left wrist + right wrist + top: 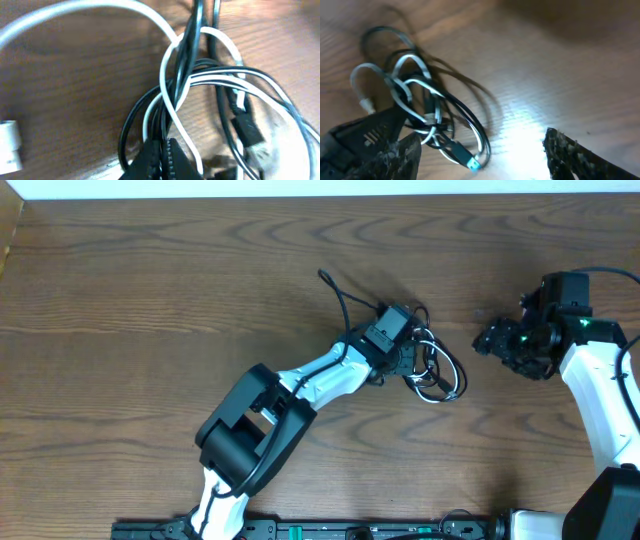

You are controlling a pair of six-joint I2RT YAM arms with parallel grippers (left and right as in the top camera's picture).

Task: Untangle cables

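Mid-bench [150, 300], the left hand [162, 150] is clamped on the cable tangle [427, 117], white cord [163, 70] looped through black cord [195, 30]. Right hand [487, 340] sits nearby, spread apart. Loads of open wood off to the left.

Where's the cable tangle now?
Overhead, the cables lie right of centre at the tip of the left gripper, the right gripper apart to their right.

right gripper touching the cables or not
Apart. The overhead view shows a strip of bare wood between the right gripper and the cables; the gripper sits off to the tangle's side.
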